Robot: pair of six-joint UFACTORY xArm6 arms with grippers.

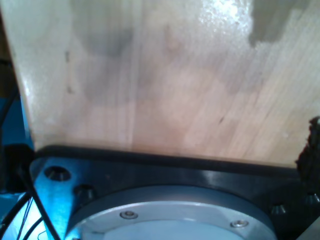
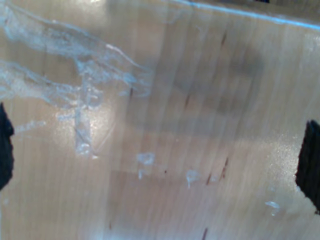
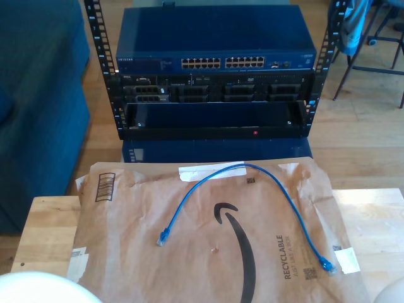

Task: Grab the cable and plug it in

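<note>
The cable (image 3: 247, 166) is thin and bright blue. It lies in an arch on a brown paper envelope (image 3: 252, 252), loose and untouched. One plug (image 3: 163, 240) points toward the exterior view's lower left and the other plug (image 3: 327, 265) lies toward its lower right. Behind the table a blue network switch (image 3: 214, 53) shows a row of ports (image 3: 222, 63). My second gripper (image 2: 157, 155) is open over bare wood, with dark fingertips (image 2: 309, 165) far apart and nothing between them. A dark fingertip (image 1: 311, 147) of my first gripper hangs over wood near an arm's black base plate (image 1: 165, 172).
The switch sits in a black rack (image 3: 214, 107) above server units and an open bay. The envelope covers most of the wooden table (image 3: 50, 227). Tape residue (image 2: 80, 100) marks the wood. White rounded shapes (image 3: 38, 290) sit at the exterior view's bottom corners. A blue sofa (image 3: 38, 95) stands at its left.
</note>
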